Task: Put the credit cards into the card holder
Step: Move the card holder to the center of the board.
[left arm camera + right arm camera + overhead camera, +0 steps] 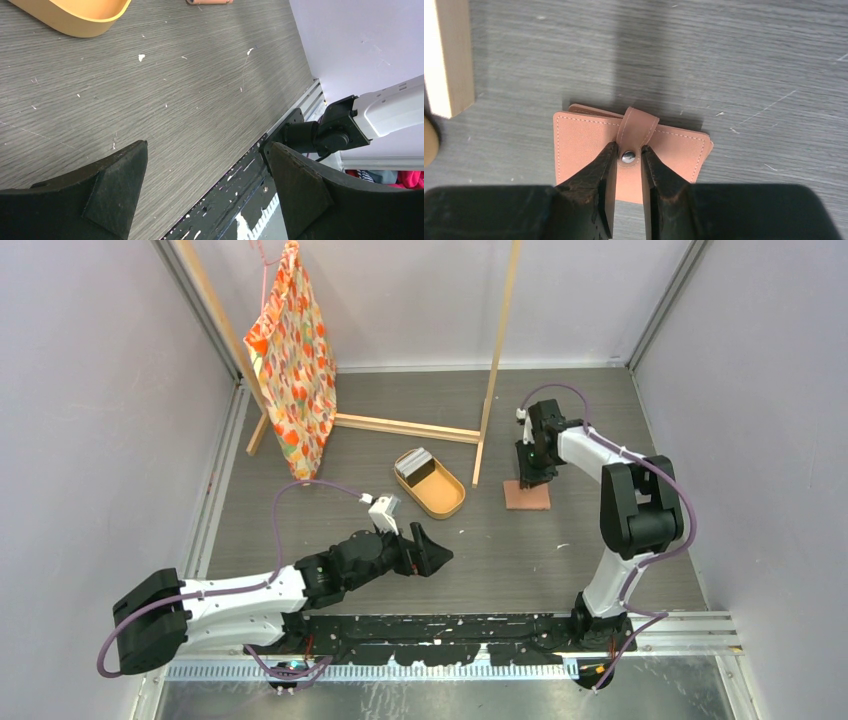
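On the bench (pixel 560 540), the closed card holder (pixel 584 145) beneath the right fingers (pixel 610 159) could be dragged or lifted whole rather than unsnapped: those fingers are drawn nearly together either side of its snap tab (pixel 638 125), and a firm hold cannot be told. The credit cards (pixel 415 462) are stacked in the tan tray (pixel 450 505) beyond the left fingers (pixel 432 552), which are spread wide and empty; no pocket would then be opened for them.

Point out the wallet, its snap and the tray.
wallet (pixel 584 150), right wrist view, left half of its leather face.
snap (pixel 628 156), right wrist view, centre of the metal stud.
tray (pixel 442 493), top view, bare inner floor.
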Tool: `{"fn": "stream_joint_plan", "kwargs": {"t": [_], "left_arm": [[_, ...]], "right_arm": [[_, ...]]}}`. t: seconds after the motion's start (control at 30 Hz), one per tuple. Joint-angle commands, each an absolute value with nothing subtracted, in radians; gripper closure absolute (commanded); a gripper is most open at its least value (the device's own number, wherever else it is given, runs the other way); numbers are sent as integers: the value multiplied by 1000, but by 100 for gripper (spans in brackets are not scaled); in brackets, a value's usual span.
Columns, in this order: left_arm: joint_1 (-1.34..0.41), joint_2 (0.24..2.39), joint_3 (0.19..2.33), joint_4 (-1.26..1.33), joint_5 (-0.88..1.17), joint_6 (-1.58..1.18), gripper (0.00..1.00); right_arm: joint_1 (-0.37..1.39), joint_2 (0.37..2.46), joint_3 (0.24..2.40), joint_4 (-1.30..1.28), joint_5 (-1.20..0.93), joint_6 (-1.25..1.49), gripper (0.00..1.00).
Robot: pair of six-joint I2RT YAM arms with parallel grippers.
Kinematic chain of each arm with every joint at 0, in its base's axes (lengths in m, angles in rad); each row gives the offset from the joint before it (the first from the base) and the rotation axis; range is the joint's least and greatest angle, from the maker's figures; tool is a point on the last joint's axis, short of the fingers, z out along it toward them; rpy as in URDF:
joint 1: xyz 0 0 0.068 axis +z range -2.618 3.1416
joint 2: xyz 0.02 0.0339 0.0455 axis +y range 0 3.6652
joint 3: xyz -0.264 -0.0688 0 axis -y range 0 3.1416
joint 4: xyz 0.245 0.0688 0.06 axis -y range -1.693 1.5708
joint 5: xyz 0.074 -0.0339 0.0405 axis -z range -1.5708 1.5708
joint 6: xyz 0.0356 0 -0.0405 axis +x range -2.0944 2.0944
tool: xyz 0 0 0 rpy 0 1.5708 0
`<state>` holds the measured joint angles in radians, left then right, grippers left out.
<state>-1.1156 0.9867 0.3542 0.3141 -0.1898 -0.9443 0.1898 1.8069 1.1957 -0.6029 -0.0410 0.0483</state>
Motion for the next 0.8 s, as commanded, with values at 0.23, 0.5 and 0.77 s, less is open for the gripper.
{"fn": "stream_joint_plan", "kwargs": {"t": [0.23,0.5,0.77], "left_arm": [[-1119,1015,344,413,-178,-959,7],[-1118,1159,338,597,-215,-977,10],[-1119,1420,460,776,-223,-1022,11]], "right_arm": [[194,1654,1191,-741,-387,-212,99],[220,1610,1163,-812,-570,-289,99],[284,1603,1157,-822,-588,-317,99]]}}
